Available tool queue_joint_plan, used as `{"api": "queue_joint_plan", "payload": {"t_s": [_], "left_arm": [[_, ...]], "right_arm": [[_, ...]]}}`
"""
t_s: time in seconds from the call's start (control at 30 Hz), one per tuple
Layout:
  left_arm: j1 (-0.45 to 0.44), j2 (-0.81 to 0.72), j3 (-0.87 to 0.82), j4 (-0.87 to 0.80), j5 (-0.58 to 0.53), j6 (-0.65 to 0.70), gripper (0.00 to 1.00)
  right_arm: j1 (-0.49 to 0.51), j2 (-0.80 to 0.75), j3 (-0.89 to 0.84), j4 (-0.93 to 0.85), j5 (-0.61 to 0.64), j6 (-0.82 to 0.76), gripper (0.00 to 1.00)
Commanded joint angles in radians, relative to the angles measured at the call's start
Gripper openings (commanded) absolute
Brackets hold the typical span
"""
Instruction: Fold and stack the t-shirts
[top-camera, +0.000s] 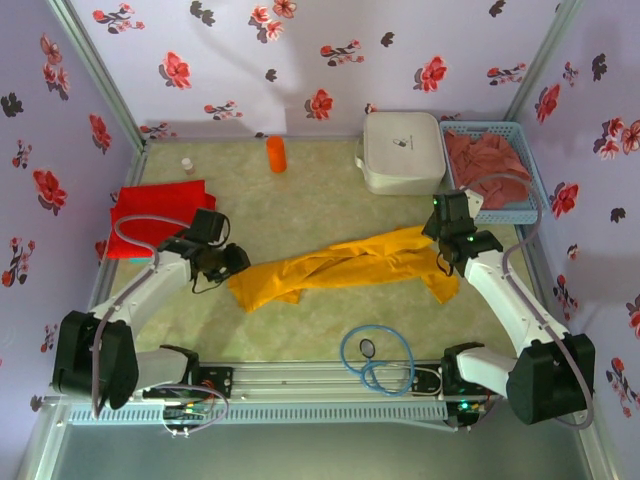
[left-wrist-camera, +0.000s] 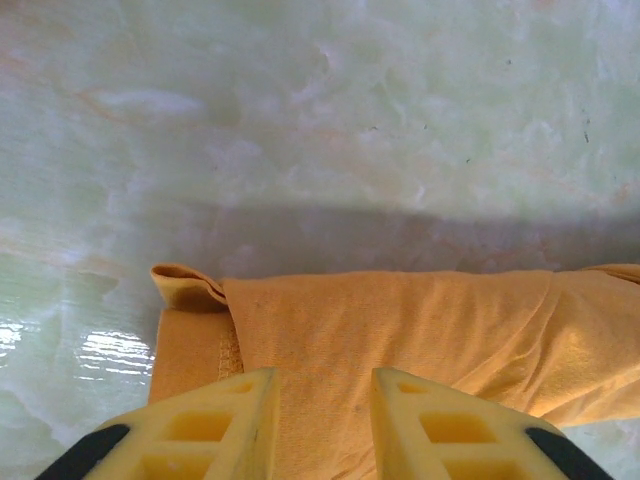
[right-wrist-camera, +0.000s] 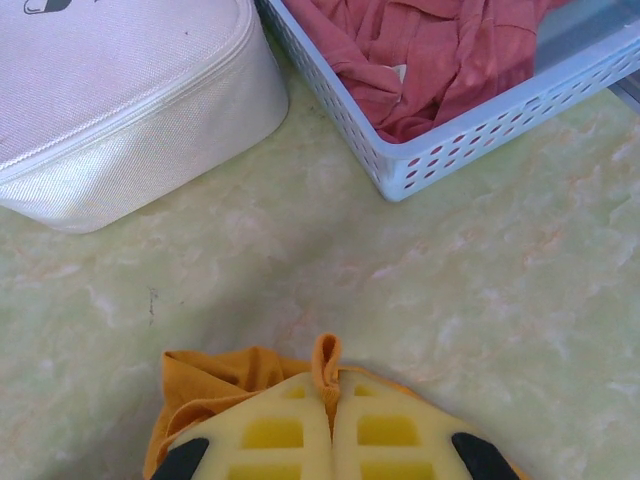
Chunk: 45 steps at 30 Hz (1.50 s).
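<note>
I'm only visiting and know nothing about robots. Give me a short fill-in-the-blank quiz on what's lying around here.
1. The right pincer is shut on the long t-shirt, whose colour is ____.
2. The crumpled t-shirt in the blue basket is coloured ____.
3. The red t-shirt lies on the robot's ____ side.
Missing words: yellow; pink; left.

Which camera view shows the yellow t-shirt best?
The top external view: the whole yellow t-shirt lies stretched across the table. The left wrist view gives one end, the right wrist view a small bunched corner.
</note>
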Motion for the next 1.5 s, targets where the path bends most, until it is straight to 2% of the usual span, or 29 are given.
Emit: {"api": "queue_joint_plan", "payload": {"t_s": [0.0,0.23,0.57,0.73,0.97,1.13,1.47], "left_arm": [[0.005,-0.013,-0.027,-0.016,0.027,-0.026,0.30],[0.005,-0.063,-0.082,-0.022,0.028,-0.068,0.33],[0.005,-0.007,-0.078,0.049,0.040,-0.072,0.33],[0.005,0.014,-0.065,0.065,0.045,-0.061,0.27],[0.005,0.043,-0.043,0.075,0.044,-0.033,0.11],[0.005,0.041,0.037,-0.003,-0.012,0.069,0.00],[0.004,-0.056,0.353,-0.181,-0.055,0.336,0.00]], "right_arm": [[-0.009,0.000,-0.003,-0.001,-0.006,0.010,0.00],[-0.010,0.010,-0.001,0.009,-0.011,0.011,0.00],[-0.010,0.010,-0.003,0.009,-0.019,0.014,0.00],[-0.010,0.008,-0.003,0.007,-0.017,0.011,0.00],[-0.012,0.007,0.006,0.003,-0.013,0.006,0.00],[-0.018,-0.003,0.044,-0.009,-0.018,-0.002,0.00],[-0.024,-0.053,0.172,-0.063,-0.017,-0.021,0.00]]}}
